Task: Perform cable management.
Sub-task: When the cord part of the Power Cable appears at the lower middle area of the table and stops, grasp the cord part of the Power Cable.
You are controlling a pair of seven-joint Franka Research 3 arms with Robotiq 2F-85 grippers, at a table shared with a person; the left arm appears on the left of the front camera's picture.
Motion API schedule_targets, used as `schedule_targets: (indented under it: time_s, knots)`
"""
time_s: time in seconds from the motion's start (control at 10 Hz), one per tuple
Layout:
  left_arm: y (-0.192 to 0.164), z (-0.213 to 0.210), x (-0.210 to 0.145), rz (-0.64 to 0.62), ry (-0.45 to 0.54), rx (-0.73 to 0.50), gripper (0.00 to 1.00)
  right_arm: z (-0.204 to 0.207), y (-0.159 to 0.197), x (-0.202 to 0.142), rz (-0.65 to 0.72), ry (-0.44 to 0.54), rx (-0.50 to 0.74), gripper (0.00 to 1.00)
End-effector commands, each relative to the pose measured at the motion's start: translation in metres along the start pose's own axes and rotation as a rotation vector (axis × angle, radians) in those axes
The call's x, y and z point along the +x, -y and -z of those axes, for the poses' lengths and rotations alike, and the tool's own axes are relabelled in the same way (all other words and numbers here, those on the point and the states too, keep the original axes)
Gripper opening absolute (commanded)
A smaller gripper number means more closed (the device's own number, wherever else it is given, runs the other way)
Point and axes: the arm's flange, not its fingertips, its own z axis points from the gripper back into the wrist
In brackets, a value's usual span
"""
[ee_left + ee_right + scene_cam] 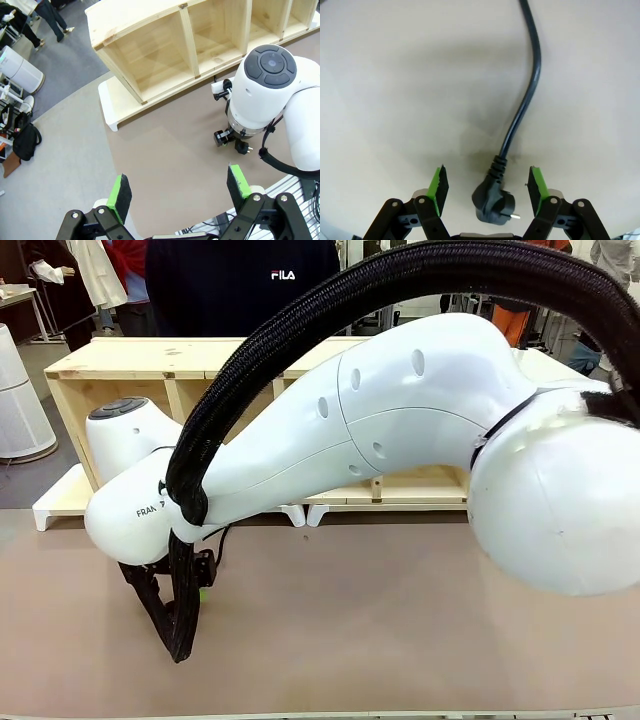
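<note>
The right gripper (487, 175) is held wide open, and nothing is grasped by it. Its green pads (439, 186) are set to either side of the small black plug (492, 201) of the long, thin, glossy black power cable (520, 115), with a gap left on both sides. The plug is laid flat on the brown tabletop (395, 75) between the fingers, and the cord is seen curving away beyond the fingertips. The left gripper (179, 189) is likewise spread wide and empty, held high above the tabletop. A pale open-fronted wooden shelf (165, 55) is seen beyond its fingertips, with the white right arm (265, 85) beside the shelf.
</note>
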Motion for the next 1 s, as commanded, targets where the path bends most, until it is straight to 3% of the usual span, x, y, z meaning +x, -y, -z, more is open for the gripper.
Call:
schedule_targets:
  time_s: [0.0, 0.5, 0.6, 0.7, 0.8, 0.9]
  knots:
    - [-0.0005, 0.0003, -0.0004, 0.002, -0.001, -0.003, 1.0, 0.011, -0.0024, -0.0009, 0.047, -0.014, 0.032, 0.83]
    - [-0.0005, 0.0003, -0.0004, 0.002, -0.001, -0.003, 1.0, 0.0114, -0.0005, 0.0011, 0.019, 0.008, -0.018, 0.83]
    - [-0.0005, 0.0003, -0.0004, 0.002, -0.001, -0.003, 1.0, 0.0127, 0.0003, 0.0013, 0.01, 0.026, -0.052, 0.79]
    - [-0.0005, 0.0003, -0.0004, 0.002, -0.001, -0.003, 1.0, 0.0122, 0.0011, 0.0016, -0.005, 0.016, -0.049, 0.63]
    - [-0.0005, 0.0003, -0.0004, 0.002, -0.001, -0.003, 1.0, 0.0123, 0.0011, 0.0016, -0.009, 0.016, -0.044, 0.59]
    - [-0.0005, 0.0003, -0.0004, 0.002, -0.001, -0.003, 1.0, 0.0128, 0.0007, 0.0017, -0.011, 0.016, -0.047, 0.43]
